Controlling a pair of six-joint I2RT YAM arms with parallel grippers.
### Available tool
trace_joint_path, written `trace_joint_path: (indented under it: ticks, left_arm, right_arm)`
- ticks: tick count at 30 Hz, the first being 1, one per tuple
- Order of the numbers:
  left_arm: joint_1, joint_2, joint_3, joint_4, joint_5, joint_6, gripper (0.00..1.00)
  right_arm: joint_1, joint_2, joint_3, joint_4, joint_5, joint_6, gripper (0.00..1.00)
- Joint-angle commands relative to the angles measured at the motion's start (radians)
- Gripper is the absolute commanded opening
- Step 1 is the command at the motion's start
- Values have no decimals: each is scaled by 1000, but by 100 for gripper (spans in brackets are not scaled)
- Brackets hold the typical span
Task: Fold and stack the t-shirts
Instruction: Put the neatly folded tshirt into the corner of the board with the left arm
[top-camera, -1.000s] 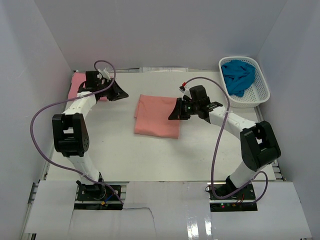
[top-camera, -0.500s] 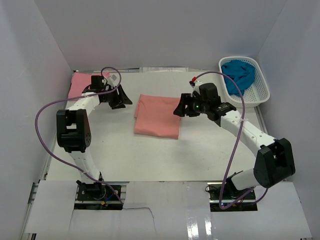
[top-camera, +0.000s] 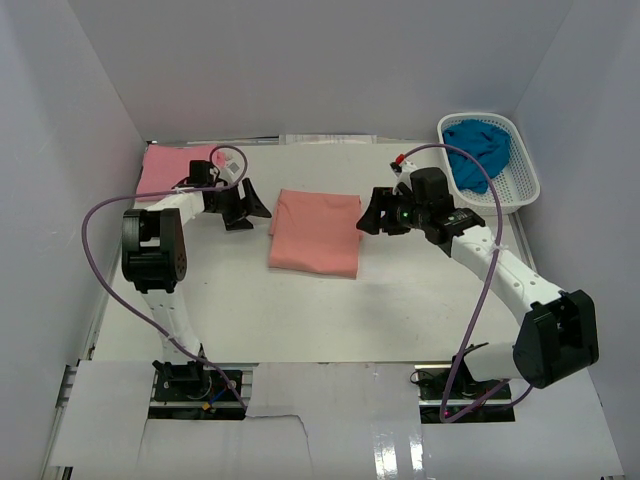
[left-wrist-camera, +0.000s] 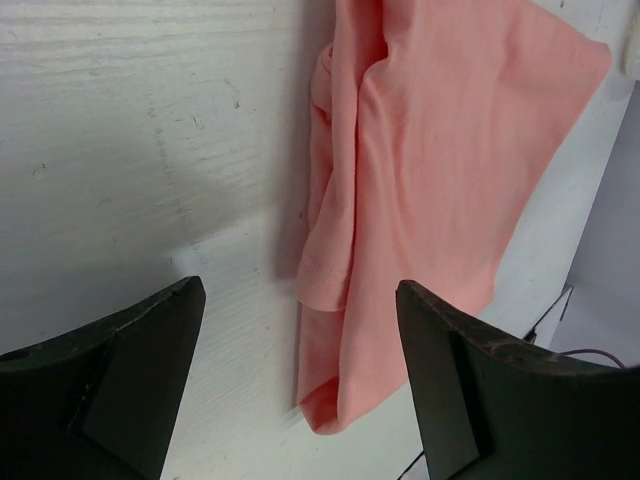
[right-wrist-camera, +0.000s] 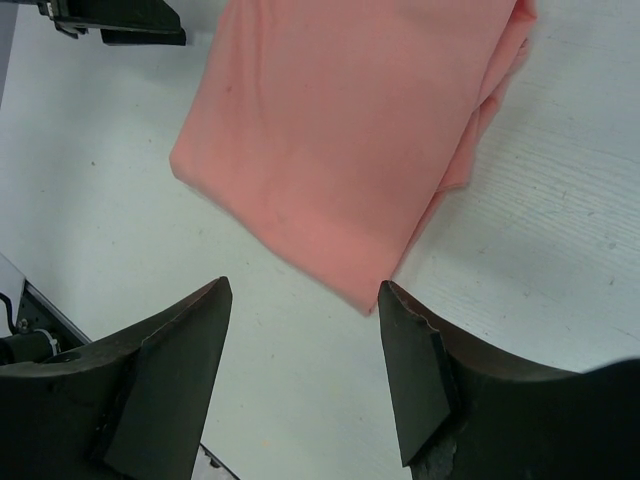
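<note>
One white table (top-camera: 300, 310) is lying under everything. Two arms are reaching over it, the left arm (top-camera: 150, 250) and the right arm (top-camera: 505, 275). Three shirts are showing: one orange-pink shirt (top-camera: 315, 232), one lighter pink shirt (top-camera: 170, 162) and one blue shirt (top-camera: 478, 150). One white basket (top-camera: 527, 185) is sitting at the far right corner. Each arm is ending in one gripper with two black fingers.

The left arm is covering part of the lighter pink shirt at the far left corner. The blue shirt is lying bunched up inside the basket, so its shape is hard to make out.

The orange-pink shirt (left-wrist-camera: 430, 150) is lying folded into a neat block in the middle of the table. Its top is looking smooth. Along one side its edges (right-wrist-camera: 490, 90) are stacking up in soft layers.

The left gripper (top-camera: 252, 210) is hanging just beside the shirt's left side. The right gripper (top-camera: 370, 212) is hanging just beside its right side. Both are spreading their fingers wide and are pinching nothing.
</note>
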Motion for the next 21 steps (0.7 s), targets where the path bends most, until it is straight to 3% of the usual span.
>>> trace_joint_path:
  ticks: [1, 17, 21]
  left_arm:
    - [-2, -2, -3, 28, 36, 0, 88]
    - [-153, 35, 27, 18, -139, -13, 83]
    - [-161, 39, 30, 5, -174, -2, 78]
  right_arm:
    - [-7, -28, -11, 6, -21, -17, 67]
    - [-15, -38, -53, 12, -27, -14, 67]
    - [-15, -44, -61, 12, -31, -14, 67]
